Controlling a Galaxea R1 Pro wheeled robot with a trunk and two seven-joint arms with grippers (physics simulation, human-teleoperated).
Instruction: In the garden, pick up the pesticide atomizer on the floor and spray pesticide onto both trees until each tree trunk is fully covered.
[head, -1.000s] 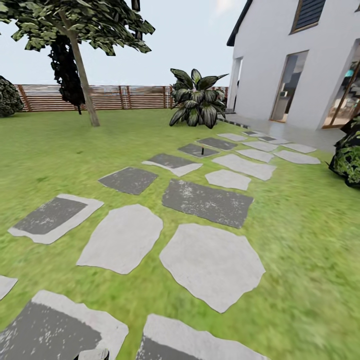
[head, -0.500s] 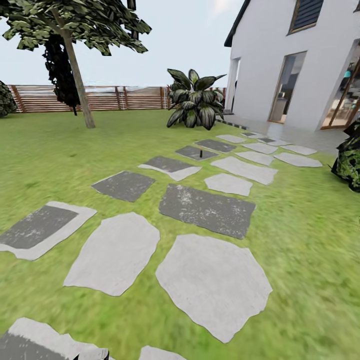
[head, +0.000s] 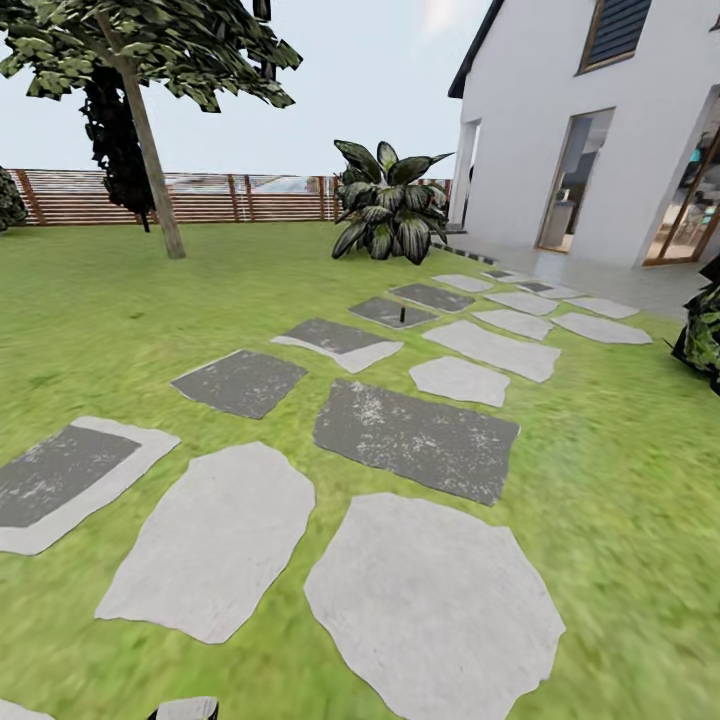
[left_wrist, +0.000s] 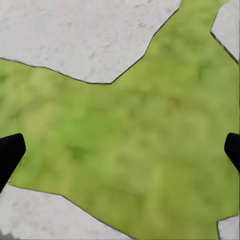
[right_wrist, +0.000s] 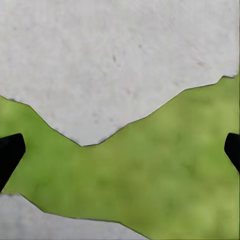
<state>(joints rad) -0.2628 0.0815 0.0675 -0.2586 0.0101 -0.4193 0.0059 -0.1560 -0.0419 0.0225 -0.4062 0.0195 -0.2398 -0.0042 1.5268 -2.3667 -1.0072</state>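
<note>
Down the slabs (head: 420, 435) we've rolled closer, so the atomizer (head: 403, 315) ahead sits nearer. Both grippers, left (left_wrist: 120, 150) and right (right_wrist: 120, 150), hang wide open, empty.

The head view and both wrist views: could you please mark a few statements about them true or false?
1. A small dark upright object stands on a dark slab far up the path. True.
2. The left claw grips a bottle. False: its fingertips are wide apart over grass, holding nothing.
3. The right claw hangs open over grass beside a pale slab. True.
4. The wooden fence stands in front of the leaning tree. False: it runs behind the tree.
5. The house is at the left. False: at the right.
</note>
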